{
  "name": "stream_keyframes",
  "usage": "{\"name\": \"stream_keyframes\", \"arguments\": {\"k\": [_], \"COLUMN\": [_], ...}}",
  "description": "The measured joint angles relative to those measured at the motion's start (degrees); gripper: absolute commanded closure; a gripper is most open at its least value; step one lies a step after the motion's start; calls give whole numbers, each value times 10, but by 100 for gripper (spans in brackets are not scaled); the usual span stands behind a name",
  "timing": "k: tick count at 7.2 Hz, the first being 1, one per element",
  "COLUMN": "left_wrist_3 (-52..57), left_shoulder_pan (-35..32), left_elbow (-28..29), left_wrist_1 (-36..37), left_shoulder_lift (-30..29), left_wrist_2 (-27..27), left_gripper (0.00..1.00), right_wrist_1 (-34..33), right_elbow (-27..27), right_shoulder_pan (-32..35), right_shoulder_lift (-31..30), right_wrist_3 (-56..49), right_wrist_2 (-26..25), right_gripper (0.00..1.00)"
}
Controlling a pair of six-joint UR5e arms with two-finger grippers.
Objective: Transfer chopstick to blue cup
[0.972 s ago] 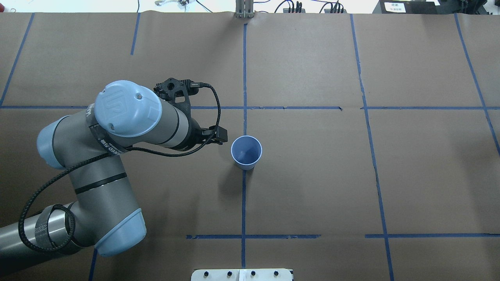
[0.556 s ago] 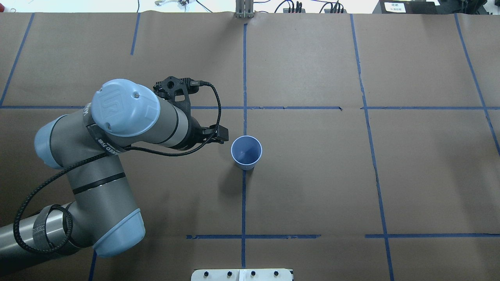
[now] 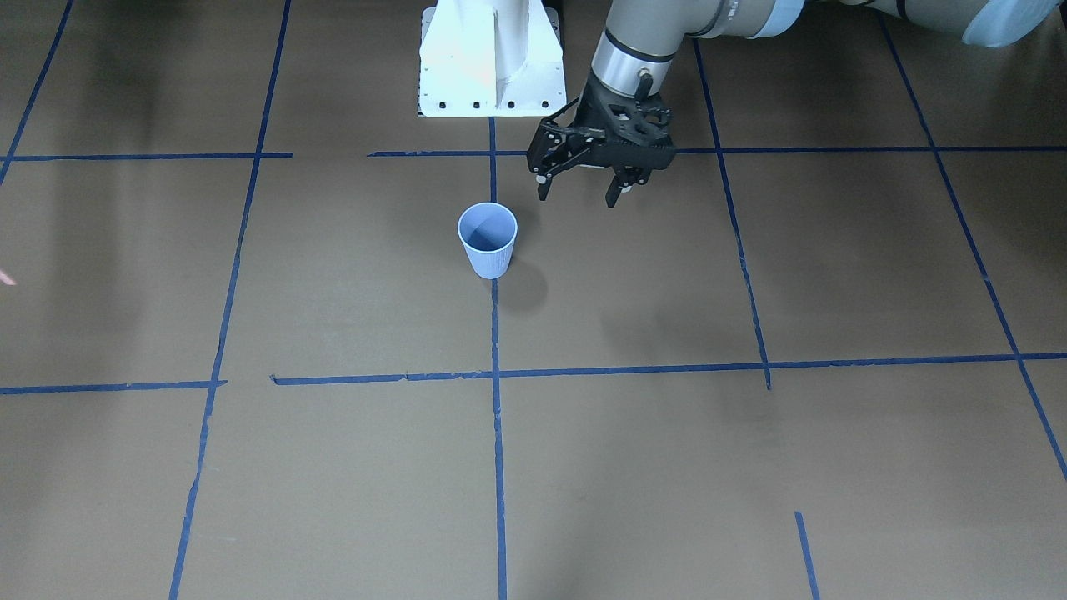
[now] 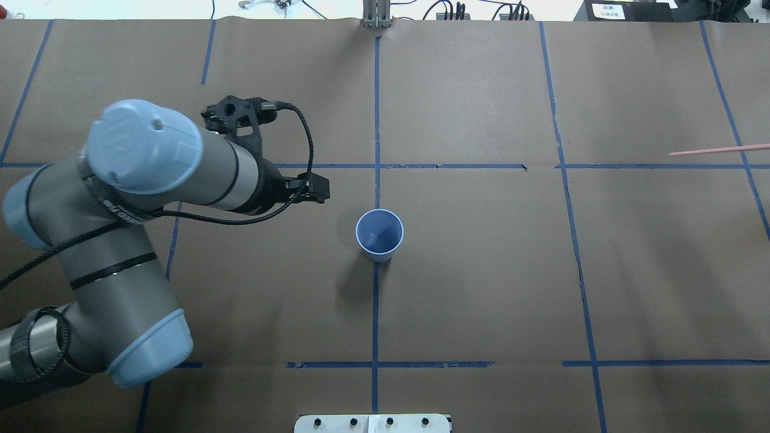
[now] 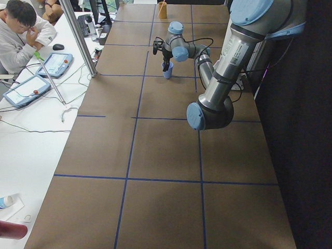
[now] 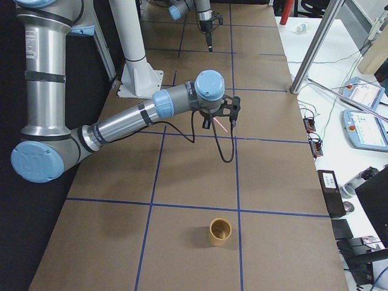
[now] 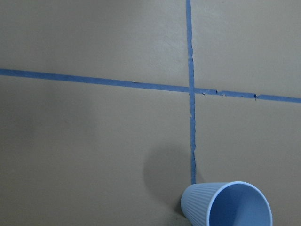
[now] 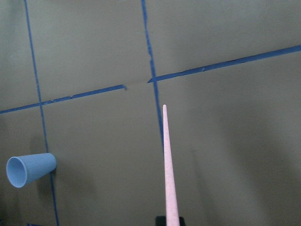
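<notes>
Note, at left, the left gripper (image 3: pixel 577 198): jaws spread, empty, hovering near the ribbed pale-blue cup (image 4: pixel 379 236). Find that cup upright at centre, nothing inside. Locate, far right, the thin pink tapered chopstick (image 4: pixel 719 150), airborne, well apart from the cup, pinched by the right gripper (image 6: pixel 219 121). Count pickup as done, carry and insertion as outstanding.

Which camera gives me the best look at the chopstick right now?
Right wrist-mounted: the pink chopstick runs from the bottom edge up to its tip, clear against the table. Overhead exterior catches only its end at the right edge; exterior right shows only a small pink sliver.
</notes>
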Motion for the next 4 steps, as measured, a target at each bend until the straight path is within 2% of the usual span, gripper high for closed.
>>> {"name": "stream_keyframes", "arguments": {"k": [2, 4], "left_wrist_3": [0, -1], "left_shoulder_pan": [-10, -13], "left_elbow": [-9, -8], "left_wrist_1": [0, 0], "left_shoulder_lift": [10, 12], "left_wrist_2": [0, 0], "left_gripper": [0, 0], "right_wrist_1": [2, 4], "right_elbow": [-6, -17], "right_shoulder_pan": [-109, -219], "right_shoulder_lift": [106, 224], "right_wrist_3": [139, 325], "right_wrist_2": [6, 2], "right_gripper": [100, 99]}}
